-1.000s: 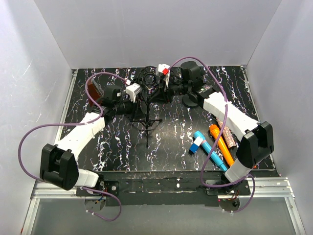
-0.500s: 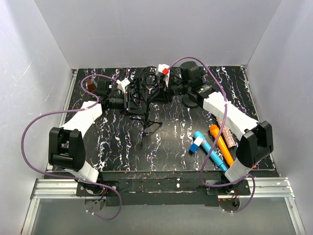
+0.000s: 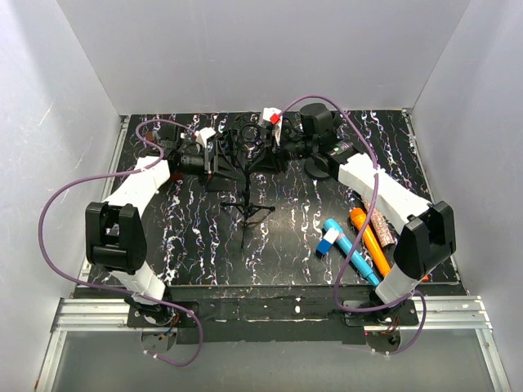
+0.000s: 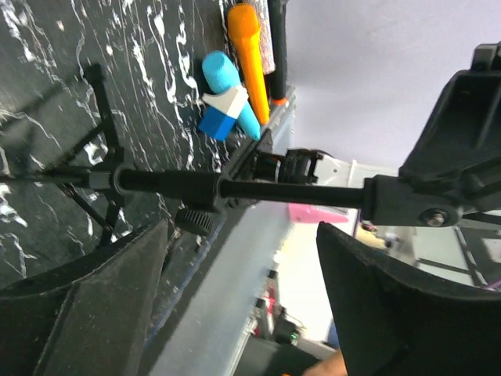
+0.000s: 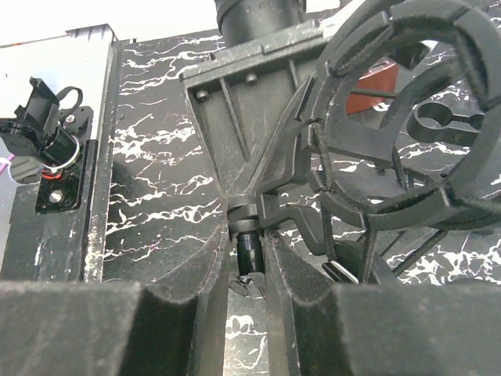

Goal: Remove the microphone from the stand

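The stand (image 3: 246,208) is all black: a thin pole on three splayed legs, topped by a ring mount (image 3: 245,131) strung with elastic cords. It stands upright in the far middle of the black, white-veined surface (image 3: 310,204), between the two hands, with its long axis vertical. In the left wrist view the pole runs straight across the picture, legs to the left and mount to the right. The ring's opening faces upward. No microphone sits inside it.

The left hand (image 4: 239,235) is at the left of the pole with its fingers spread wide. The pole crosses just beyond the tips, and nothing is gripped. The right hand (image 5: 249,270) reaches in from the right, its fingers pinched tight on a short black stub (image 5: 249,249) at the foot of the mount's bracket.
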You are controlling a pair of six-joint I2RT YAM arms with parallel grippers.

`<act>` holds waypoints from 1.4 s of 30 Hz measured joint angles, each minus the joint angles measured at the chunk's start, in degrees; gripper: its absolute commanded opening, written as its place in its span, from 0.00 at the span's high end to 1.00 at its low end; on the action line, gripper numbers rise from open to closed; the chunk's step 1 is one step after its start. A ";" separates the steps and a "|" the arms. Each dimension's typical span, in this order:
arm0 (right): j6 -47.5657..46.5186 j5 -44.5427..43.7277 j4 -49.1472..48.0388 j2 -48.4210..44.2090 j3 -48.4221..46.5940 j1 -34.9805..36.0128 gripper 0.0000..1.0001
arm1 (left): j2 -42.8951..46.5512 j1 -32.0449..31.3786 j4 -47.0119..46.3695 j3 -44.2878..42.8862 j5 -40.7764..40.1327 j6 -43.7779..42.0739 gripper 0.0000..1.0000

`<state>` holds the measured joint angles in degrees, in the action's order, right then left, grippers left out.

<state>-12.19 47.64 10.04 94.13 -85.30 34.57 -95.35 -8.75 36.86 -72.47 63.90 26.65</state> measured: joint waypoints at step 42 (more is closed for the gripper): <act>-7.48 -9.86 -7.54 1.99 1.40 2.71 0.89 | 9.40 3.06 6.29 -13.97 -22.58 -21.16 0.20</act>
<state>-19.66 37.78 2.50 96.12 -83.90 37.28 -85.95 -5.69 43.16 -86.43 41.32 5.50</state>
